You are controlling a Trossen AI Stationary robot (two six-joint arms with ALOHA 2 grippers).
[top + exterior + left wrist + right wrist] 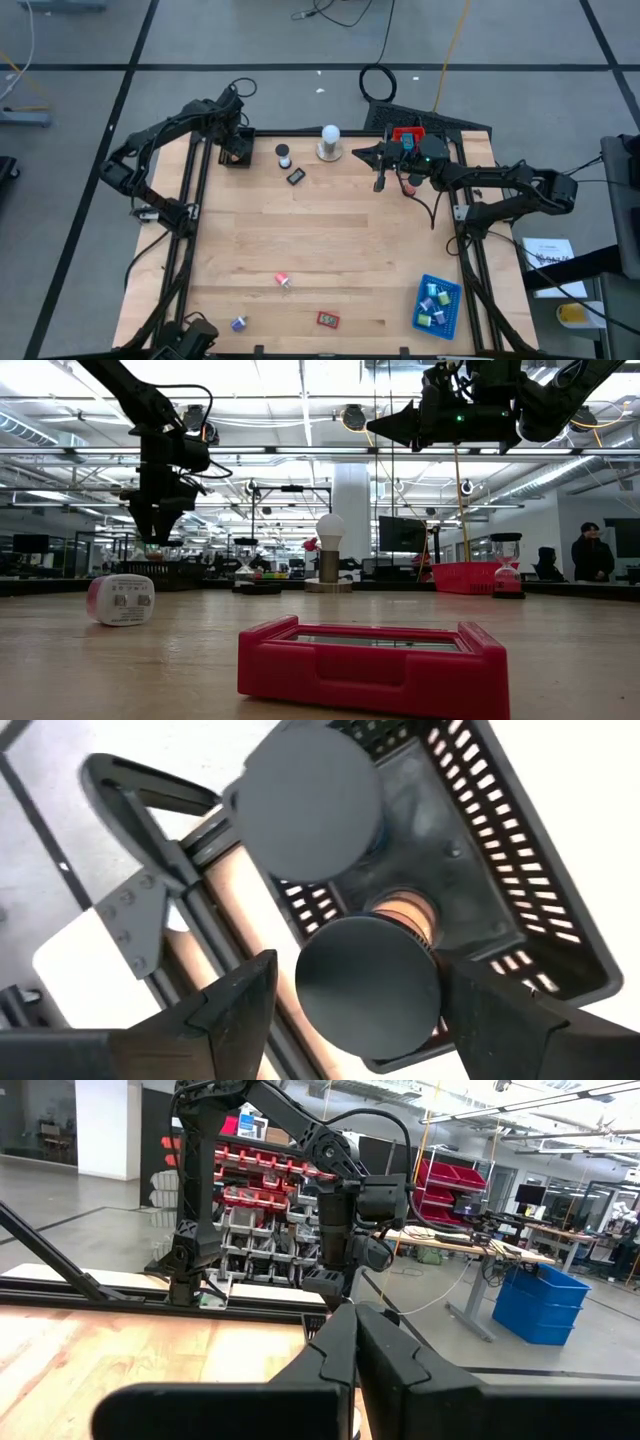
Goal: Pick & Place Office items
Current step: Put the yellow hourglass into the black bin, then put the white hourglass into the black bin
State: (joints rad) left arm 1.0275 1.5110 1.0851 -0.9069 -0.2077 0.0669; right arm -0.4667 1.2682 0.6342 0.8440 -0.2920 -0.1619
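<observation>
My left gripper (236, 150) (152, 525) hangs open over the black tray (520, 840) at the table's far left corner, fingers pointing down. In the left wrist view (360, 970) two hourglasses with dark caps stand in that tray, and the fingers stand on either side of the nearer hourglass. My right gripper (383, 160) (390, 425) (345, 1340) is shut, raised near the far right, pointing left, with nothing seen in it. On the wood lie an hourglass with black caps (283, 153), a black piece (296, 176), a pink-white piece (283, 280) (120, 600), a red piece (328, 319) (370, 660) and a purple piece (239, 323).
A white ball on a round grey base (330, 142) (329, 555) stands at the far middle. The red tray (408, 134) (465, 575) sits at the far right beside an hourglass (507, 565). The blue tray (437, 305) holding several small pieces is near right. Metal frame rails (185, 230) run along both sides.
</observation>
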